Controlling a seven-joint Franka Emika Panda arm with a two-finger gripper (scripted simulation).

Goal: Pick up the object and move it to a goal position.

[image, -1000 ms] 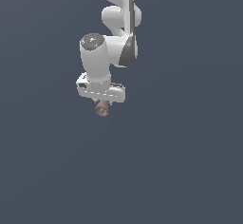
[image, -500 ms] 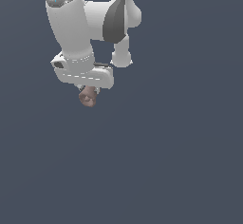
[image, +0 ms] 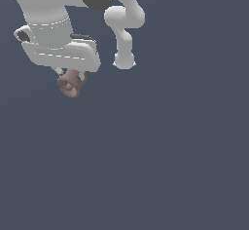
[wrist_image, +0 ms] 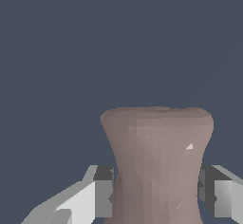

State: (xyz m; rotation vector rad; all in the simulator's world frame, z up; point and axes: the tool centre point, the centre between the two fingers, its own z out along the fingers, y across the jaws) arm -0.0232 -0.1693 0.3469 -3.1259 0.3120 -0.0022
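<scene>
The object point(image: 69, 85) is a small lumpy brownish-pink stub. It hangs below the white gripper point(image: 71, 76) at the upper part of the exterior view's left, off any surface. The gripper is shut on it. In the wrist view the object point(wrist_image: 156, 163) fills the space between the two fingers point(wrist_image: 102, 192), with both pads pressed against its narrow waist and its wider end sticking out past them. No goal marker shows in either view.
The white arm's links point(image: 124, 34) rise behind the gripper toward the top of the exterior view. Around them is only a plain dark grey-blue background point(image: 170, 151).
The gripper, with the object held in it, has moved toward the exterior view's left and closer to the camera, so it looks larger now. The grip has not changed.
</scene>
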